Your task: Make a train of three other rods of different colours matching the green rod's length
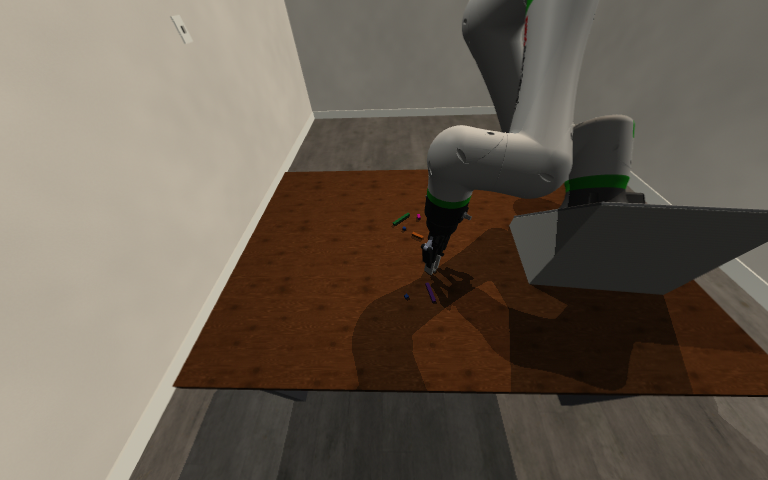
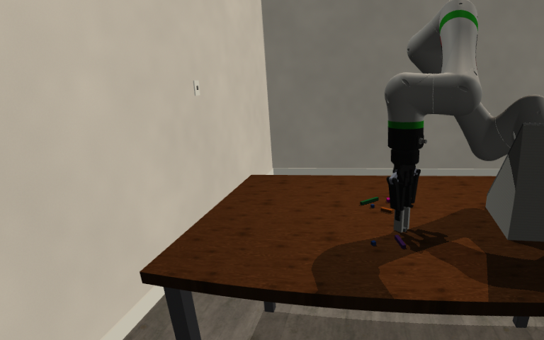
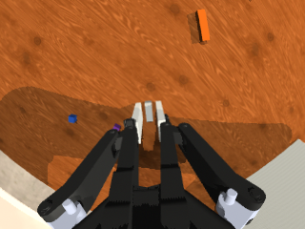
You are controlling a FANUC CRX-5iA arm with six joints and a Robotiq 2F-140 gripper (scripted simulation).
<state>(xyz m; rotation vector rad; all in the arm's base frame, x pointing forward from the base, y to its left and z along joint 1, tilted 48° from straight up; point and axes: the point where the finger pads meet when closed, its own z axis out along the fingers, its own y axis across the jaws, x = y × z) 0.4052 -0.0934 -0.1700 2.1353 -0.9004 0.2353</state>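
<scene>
Lower the slightly open, empty 2F-140 gripper (image 1: 433, 267) (image 2: 401, 228) (image 3: 149, 110) over the grey rod (image 3: 149, 113), between left and right pads. Keep pad faces parallel to its near-far long axis.

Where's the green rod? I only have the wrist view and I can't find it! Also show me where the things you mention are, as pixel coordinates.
Observer: The green rod (image 1: 401, 219) (image 2: 369, 200) lies on the table, past the orange rod (image 1: 417, 235) (image 2: 386, 210) (image 3: 203, 26) from the hand (image 1: 432, 270) (image 2: 401, 229) (image 3: 149, 110).
Operator: I see one blue rod. Is there another?
Observer: Yes, a second blue rod (image 1: 404, 228) (image 2: 372, 205) lies between the green and orange rods.
Operator: Is the purple thing just a little block?
Observer: No, the top view shows that the purple rod (image 1: 431, 293) (image 2: 399, 241) (image 3: 116, 128) is long; your view shows just a bit of it.
</scene>
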